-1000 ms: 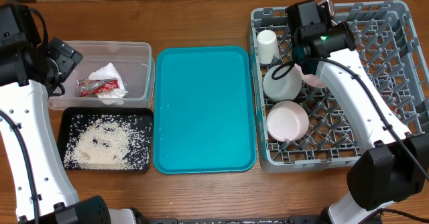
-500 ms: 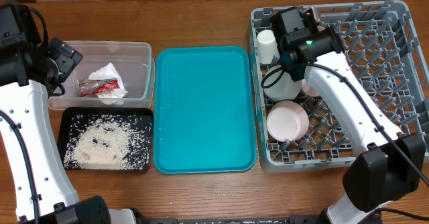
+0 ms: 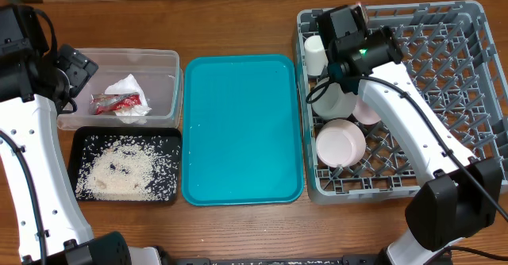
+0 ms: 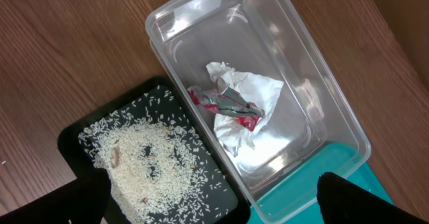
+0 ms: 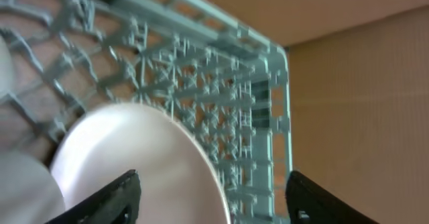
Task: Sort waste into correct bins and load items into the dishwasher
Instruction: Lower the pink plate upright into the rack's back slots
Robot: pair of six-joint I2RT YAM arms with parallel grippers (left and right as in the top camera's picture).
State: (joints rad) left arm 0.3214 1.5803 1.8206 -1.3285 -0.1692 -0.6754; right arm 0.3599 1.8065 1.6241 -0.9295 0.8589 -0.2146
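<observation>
Overhead, the pink plate [image 3: 367, 111] is seen in the grey dish rack [image 3: 444, 35], mostly hidden under the right arm [image 3: 405, 114], beside two white bowls [image 3: 341, 142] and a cup [image 3: 316, 52]. Open lattice is shown across the rack's right half. At the right wrist, the right gripper [image 5: 213, 184] is spread, with the plate's rim between its fingers; contact cannot be judged. The left gripper [image 4: 214, 197], spread wide and cropped, hangs above the clear tub [image 4: 322, 103] and black tray [image 4: 74, 133].
</observation>
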